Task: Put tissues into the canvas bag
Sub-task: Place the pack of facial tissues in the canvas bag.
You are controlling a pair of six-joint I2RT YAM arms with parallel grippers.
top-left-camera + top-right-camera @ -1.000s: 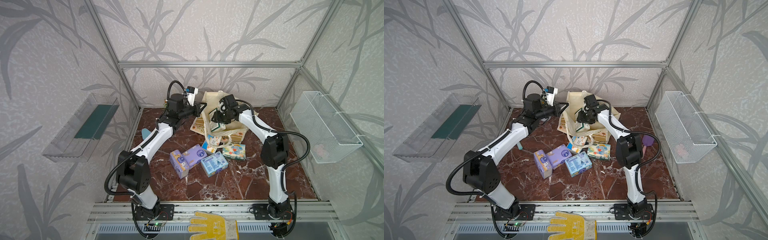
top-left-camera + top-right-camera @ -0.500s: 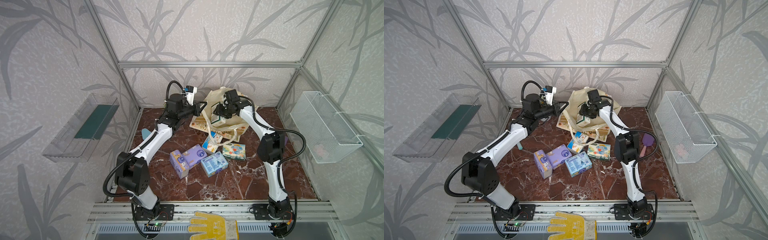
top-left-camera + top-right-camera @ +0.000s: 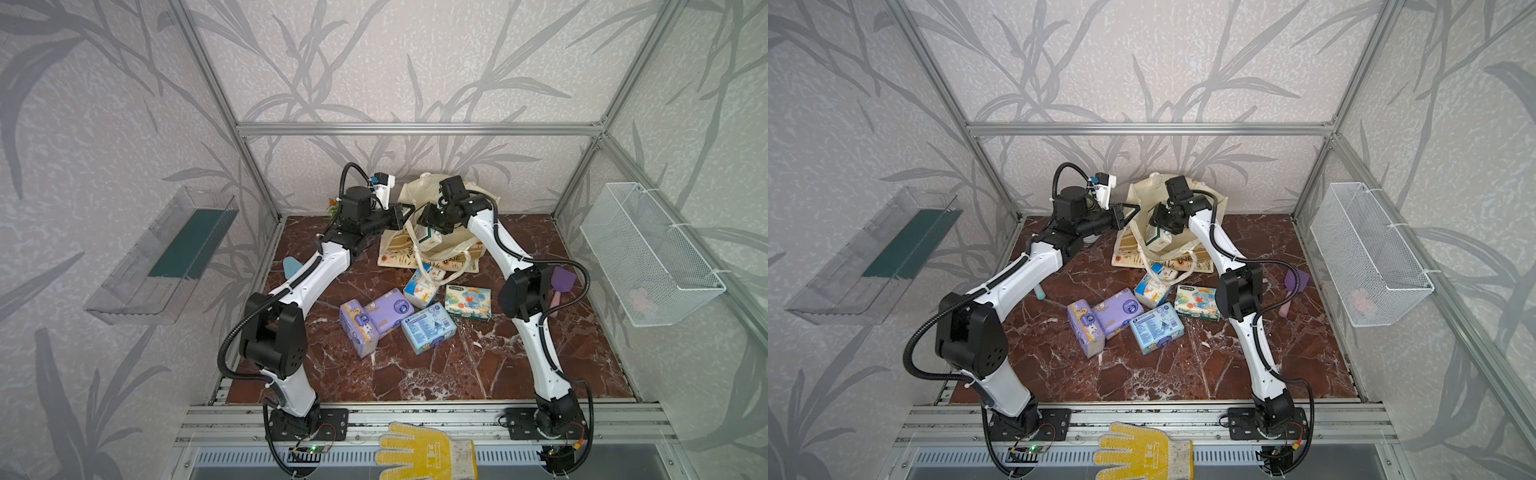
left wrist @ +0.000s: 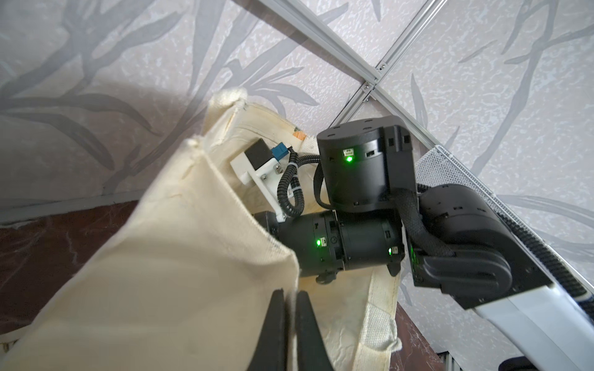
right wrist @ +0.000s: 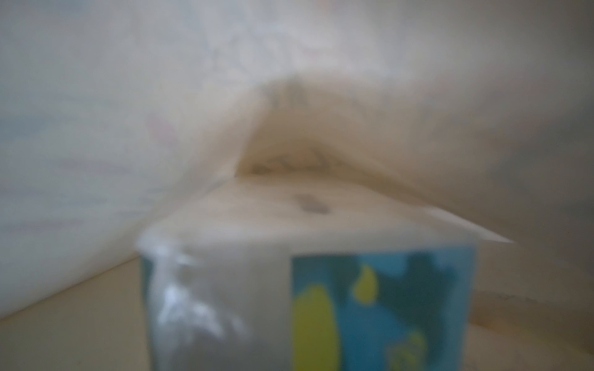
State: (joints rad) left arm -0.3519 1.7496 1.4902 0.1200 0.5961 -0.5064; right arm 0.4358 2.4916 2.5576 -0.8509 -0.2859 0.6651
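Tissues first: the green-white pack [image 3: 430,240] hangs clamped between the jaws of the right gripper [image 3: 429,227], at the mouth of the canvas bag [image 3: 415,192]. In the right wrist view, cream cloth closes in just beyond the jaw tips. The left gripper [image 4: 291,300] has its jaws pinched on the bag's rim, lifting it open just beside the right jaws. As I judge it, the pack should go deeper past the rim before release, with the rim held taut. The elephant pack [image 3: 467,302] and four others lie on the table [image 3: 519,374], well below both jaws.
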